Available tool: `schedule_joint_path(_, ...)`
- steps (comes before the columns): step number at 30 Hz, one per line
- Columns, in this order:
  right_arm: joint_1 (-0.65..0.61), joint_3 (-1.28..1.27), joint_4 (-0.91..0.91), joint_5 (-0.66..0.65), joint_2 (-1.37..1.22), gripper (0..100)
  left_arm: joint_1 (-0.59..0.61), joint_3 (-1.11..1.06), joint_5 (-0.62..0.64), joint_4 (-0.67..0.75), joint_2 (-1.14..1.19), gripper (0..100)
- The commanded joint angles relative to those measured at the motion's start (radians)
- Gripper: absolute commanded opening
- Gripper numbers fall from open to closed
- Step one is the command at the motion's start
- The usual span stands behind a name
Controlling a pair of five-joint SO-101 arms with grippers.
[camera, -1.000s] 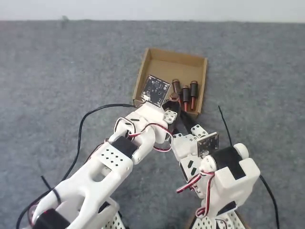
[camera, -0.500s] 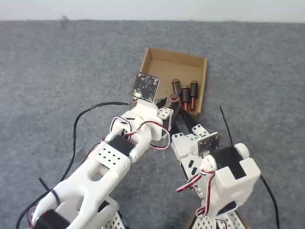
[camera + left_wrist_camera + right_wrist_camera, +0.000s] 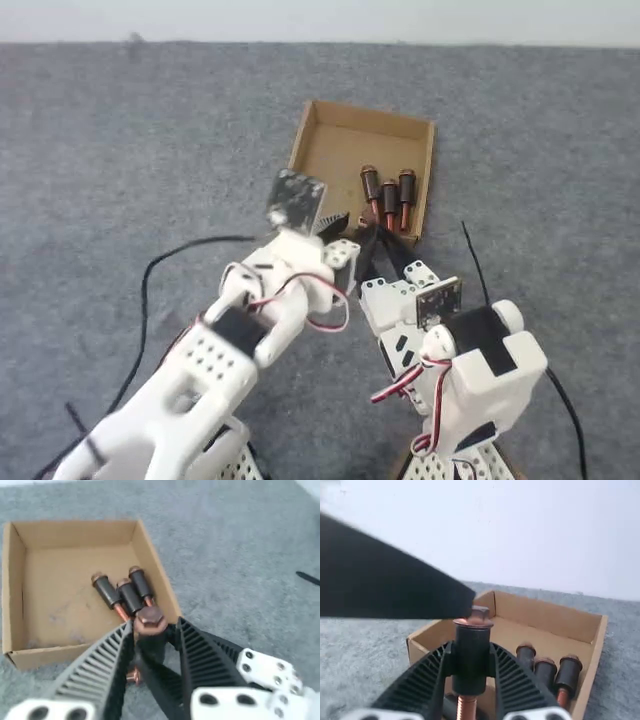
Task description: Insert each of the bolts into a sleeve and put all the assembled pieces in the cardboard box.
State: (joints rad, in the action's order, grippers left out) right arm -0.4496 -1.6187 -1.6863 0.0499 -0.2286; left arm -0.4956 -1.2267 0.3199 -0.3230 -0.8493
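Clamping the sleeve point(image 3: 470, 655) upright in my right gripper point(image 3: 470, 672) keeps its bolt point(image 3: 479, 614) seated; left gripper point(image 3: 155, 630) straddles it, narrowly parted.

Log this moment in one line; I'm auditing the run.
right tool: shut on black sleeve with copper bolt, upright | left tool: open at bolt head | brown cardboard box: three assembled pieces inside

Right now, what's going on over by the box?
The right gripper holds a black sleeve upright with a bolt seated in it, at the near edge of the cardboard box. The left gripper is open around the bolt's head. Three assembled pieces already lie in the box.
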Motion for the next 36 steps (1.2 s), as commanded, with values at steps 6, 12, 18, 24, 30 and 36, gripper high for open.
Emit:
schedule_joint_path(6, 0.016, -0.034, -0.028, -0.009, 0.051, 0.7, -0.005, -0.051, 0.015, -0.011, -0.241, 13)
schedule_joint_path(12, 0.018, -0.034, -0.027, -0.009, 0.05, 0.7, 0.066, -0.051, 0.014, -0.008, -0.247, 13)
schedule_joint_path(18, 0.018, -0.034, -0.027, -0.009, 0.047, 0.7, 0.219, -0.061, 0.014, -0.011, -0.247, 13)
schedule_joint_path(24, 0.018, -0.034, -0.025, -0.009, 0.047, 0.7, 0.381, -0.162, 0.012, -0.006, -0.249, 13)
schedule_joint_path(30, 0.018, -0.034, -0.025, -0.009, 0.05, 0.7, 0.58, -0.259, 0.012, -0.005, -0.249, 13)
schedule_joint_path(36, 0.018, -0.032, -0.022, -0.009, 0.045, 0.7, 0.781, -0.351, 0.009, -0.005, -0.249, 13)
